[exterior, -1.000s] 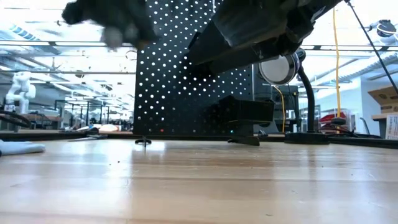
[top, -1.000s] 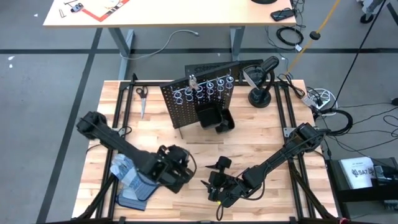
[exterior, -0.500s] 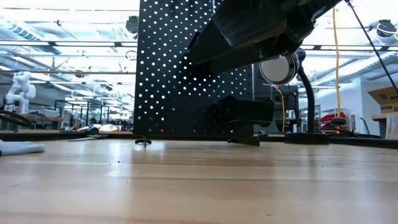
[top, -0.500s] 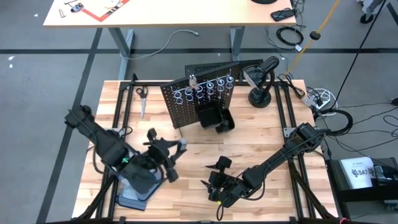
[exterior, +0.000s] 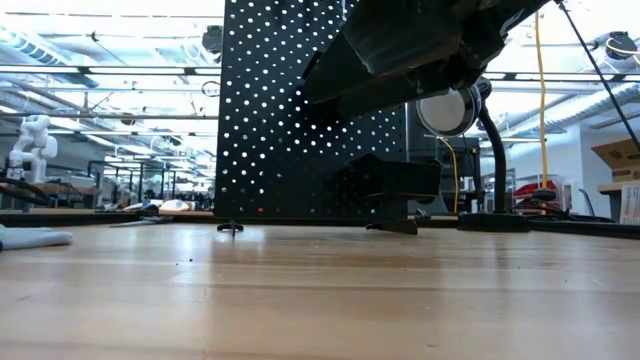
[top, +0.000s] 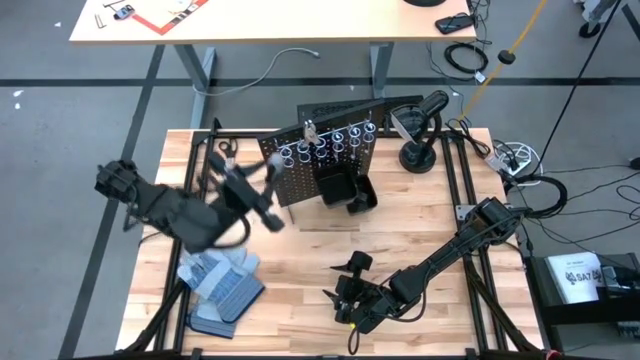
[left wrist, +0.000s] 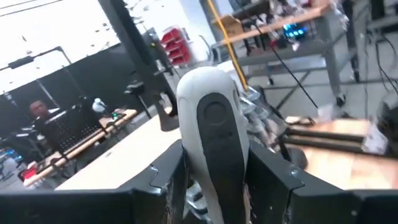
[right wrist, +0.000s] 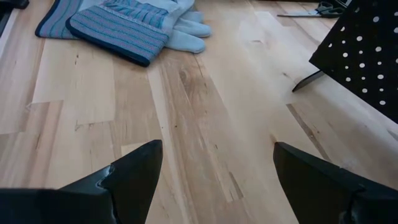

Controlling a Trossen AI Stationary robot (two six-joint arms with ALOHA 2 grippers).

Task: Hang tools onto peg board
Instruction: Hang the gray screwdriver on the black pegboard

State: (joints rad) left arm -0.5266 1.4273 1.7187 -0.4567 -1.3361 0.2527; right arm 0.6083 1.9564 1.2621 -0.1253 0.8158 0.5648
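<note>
Desk (top: pixel 420 230): pale wood planks. Peg board (top: pixel 315 160): upright black perforated metal, silver rings, near desk's far edge.

Left gripper (top: pixel 250 190) raised beside board's left side, blurred; its fingers are closed on a tool. We judge slow, square approach needed.

Right gripper (right wrist: pixel 214 165) low over near desk, fingers spread, empty.

Gloves (right wrist: pixel 134 25): striped fabric, soft.

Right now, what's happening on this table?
The left gripper, raised beside the peg board, is clamped on a pale grey tool. The right gripper hangs open low over bare wood at the front of the table, holding nothing. Work gloves lie at the front left.
</note>
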